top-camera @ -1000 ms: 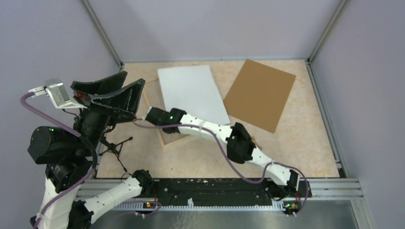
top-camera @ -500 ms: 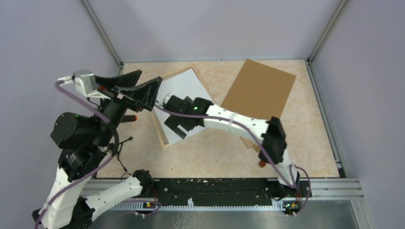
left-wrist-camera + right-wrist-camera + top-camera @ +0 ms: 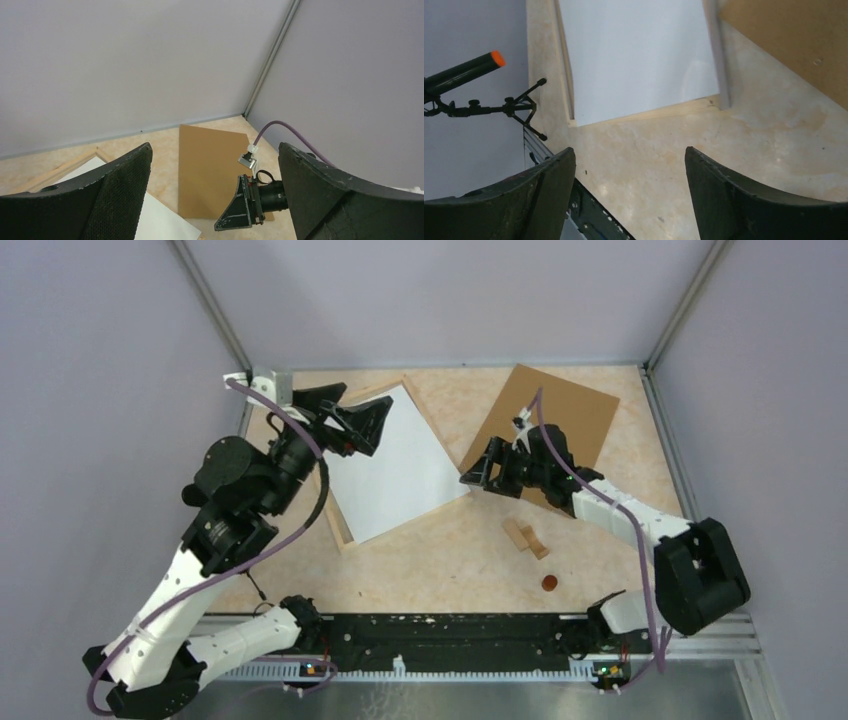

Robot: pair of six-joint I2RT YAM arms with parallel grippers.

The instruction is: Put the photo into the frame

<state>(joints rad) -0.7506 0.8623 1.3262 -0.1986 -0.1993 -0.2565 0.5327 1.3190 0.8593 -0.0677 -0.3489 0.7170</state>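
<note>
Right gripper [image 3: 478, 476]: jaws wide apart, nothing between them. It hangs at the near-left corner of the brown board [image 3: 560, 420]. I take that board for the photo lying face down, on the table [image 3: 430, 570] just right of the frame [image 3: 338, 522].

A second ago this arm was reaching across to the frame's near-left corner, pincer closed. It has since let go and pulled back to the board.

Left gripper [image 3: 362, 412]: fully spread, empty. It has swung in from the left wall and now hovers over the frame's far-left corner.

White sheet [image 3: 395, 475]: a second ago it lay askew beyond the frame. Now it sits within the slats, tilted along with them.

Reading: the sheet looks settled and the photo is likely next. It is untouched and outside the frame.

Unclear:
- No print side of the board shows.
- Whether the sheet lies flush in the frame; the left arm covers the far-left corner.
- Wooden blocks [image 3: 524, 538] and a small brown disc [image 3: 548, 582] lie near the right arm; purpose unknown.
</note>
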